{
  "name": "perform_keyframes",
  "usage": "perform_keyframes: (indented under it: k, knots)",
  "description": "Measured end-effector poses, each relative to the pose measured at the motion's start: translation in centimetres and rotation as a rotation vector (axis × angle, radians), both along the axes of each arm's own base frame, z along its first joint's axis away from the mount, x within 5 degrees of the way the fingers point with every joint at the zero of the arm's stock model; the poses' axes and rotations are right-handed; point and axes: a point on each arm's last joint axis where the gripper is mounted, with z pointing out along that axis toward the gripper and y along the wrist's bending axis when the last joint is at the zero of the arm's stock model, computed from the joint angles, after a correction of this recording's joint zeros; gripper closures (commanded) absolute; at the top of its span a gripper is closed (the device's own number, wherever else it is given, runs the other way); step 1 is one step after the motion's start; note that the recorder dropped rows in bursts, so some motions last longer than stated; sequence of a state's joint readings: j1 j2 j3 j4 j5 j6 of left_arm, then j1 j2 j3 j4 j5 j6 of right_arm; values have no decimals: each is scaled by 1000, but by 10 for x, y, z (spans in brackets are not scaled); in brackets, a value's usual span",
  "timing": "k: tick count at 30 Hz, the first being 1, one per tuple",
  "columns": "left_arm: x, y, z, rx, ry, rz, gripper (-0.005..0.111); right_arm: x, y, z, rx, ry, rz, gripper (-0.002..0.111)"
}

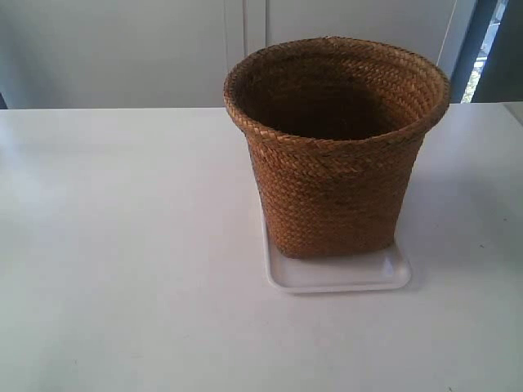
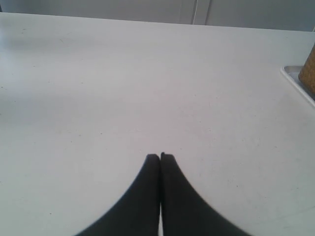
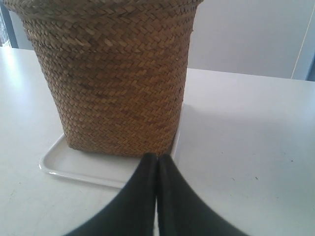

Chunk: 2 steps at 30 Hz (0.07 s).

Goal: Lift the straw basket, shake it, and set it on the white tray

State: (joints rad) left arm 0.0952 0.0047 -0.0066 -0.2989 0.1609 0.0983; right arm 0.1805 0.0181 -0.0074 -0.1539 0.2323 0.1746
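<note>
The brown woven straw basket (image 1: 335,151) stands upright on the white tray (image 1: 339,273) right of the table's middle, its base filling most of the tray. No arm shows in the exterior view. In the right wrist view the basket (image 3: 113,78) looms close on the tray (image 3: 81,167); my right gripper (image 3: 157,156) is shut and empty, its tips just short of the basket's base. My left gripper (image 2: 160,156) is shut with nothing in it, over bare table, with the tray's corner (image 2: 295,81) and a sliver of basket (image 2: 309,71) far off at the frame's edge.
A white table (image 1: 122,245) carries the tray and basket. A pale wall with panel seams (image 1: 245,41) runs behind the table, and a window strip (image 1: 490,41) shows at the back right.
</note>
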Motion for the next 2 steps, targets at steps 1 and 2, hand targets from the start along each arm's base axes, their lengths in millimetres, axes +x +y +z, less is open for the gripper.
perform_keyframes:
  k: [1, 2]
  knots:
    - [0, 0, 0, 0, 0, 0, 107, 0, 0, 0, 0, 0, 0, 108]
    - [0, 0, 0, 0, 0, 0, 107, 0, 0, 0, 0, 0, 0, 108]
